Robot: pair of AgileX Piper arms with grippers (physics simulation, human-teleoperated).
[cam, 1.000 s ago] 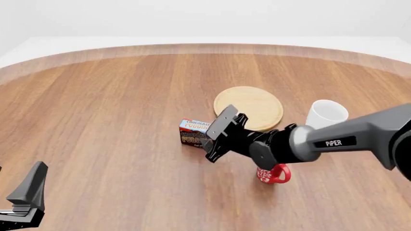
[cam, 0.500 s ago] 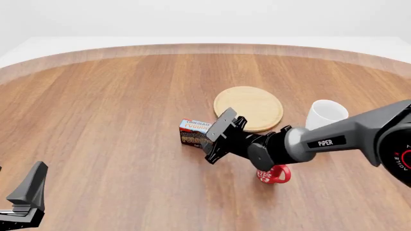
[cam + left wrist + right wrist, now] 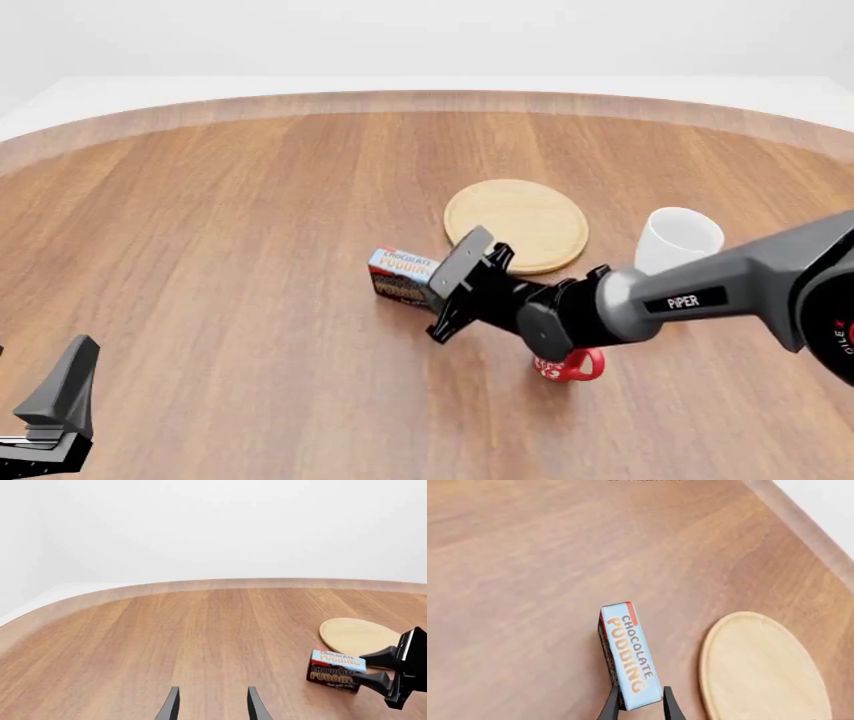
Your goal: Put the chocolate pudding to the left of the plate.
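Chocolate pudding [image 3: 627, 655] | dark-brown box (blue-red top) | right end effector [image 3: 637, 700] clamps it | left end effector [image 3: 210, 705] spread

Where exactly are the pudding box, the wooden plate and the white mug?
pudding box [image 3: 398, 274]: front view, on its lettered front face.
plate [image 3: 518, 224]: front view, on the middle of its flat surface.
white mug [image 3: 674, 243]: front view, on its outer wall below the rim.

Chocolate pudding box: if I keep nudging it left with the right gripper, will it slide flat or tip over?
The chocolate pudding looks like a stiff box standing on a narrow side, so a high push may tip it. The right gripper straddles only one end, so it may swivel rather than slide straight. On the smooth table, a low push probably slides it, beside the plate.
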